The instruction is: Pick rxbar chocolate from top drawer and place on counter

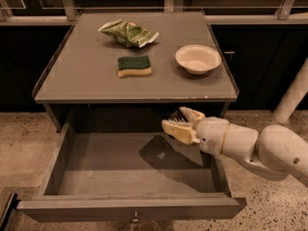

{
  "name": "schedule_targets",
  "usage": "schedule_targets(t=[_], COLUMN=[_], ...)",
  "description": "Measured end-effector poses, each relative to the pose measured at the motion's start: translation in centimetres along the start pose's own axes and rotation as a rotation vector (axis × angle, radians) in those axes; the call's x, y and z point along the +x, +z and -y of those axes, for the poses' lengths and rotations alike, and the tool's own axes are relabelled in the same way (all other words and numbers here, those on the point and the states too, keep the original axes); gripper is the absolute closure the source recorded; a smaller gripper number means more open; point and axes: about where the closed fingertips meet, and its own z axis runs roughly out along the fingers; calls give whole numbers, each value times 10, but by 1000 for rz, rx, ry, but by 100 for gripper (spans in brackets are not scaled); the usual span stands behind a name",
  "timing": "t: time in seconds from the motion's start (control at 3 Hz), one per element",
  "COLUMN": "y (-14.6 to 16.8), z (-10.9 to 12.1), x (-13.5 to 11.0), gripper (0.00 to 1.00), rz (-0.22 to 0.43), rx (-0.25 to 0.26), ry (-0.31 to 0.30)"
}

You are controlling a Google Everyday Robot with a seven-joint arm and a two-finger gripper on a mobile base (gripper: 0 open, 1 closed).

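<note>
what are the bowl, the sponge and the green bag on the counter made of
Bowl: looks like paper pulp or matte plastic, pale beige, no gloss. Sponge: soft foam, yellow base under a dark green scrubbing layer. Green bag: thin crinkled film, likely plastic, creases catching light. The tool hangs over the open top drawer, below the front edge of the counter.
</note>
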Motion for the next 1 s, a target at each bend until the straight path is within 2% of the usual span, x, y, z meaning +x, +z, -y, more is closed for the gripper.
schedule_targets(t=[0.33, 0.67, 1.0], y=[-17, -16, -2], z=[-22, -40, -46], x=[-8, -43, -95], gripper=[100, 100, 100], rz=[5, -9, -24], rx=[13, -8, -43], ry=[-32, -149, -282])
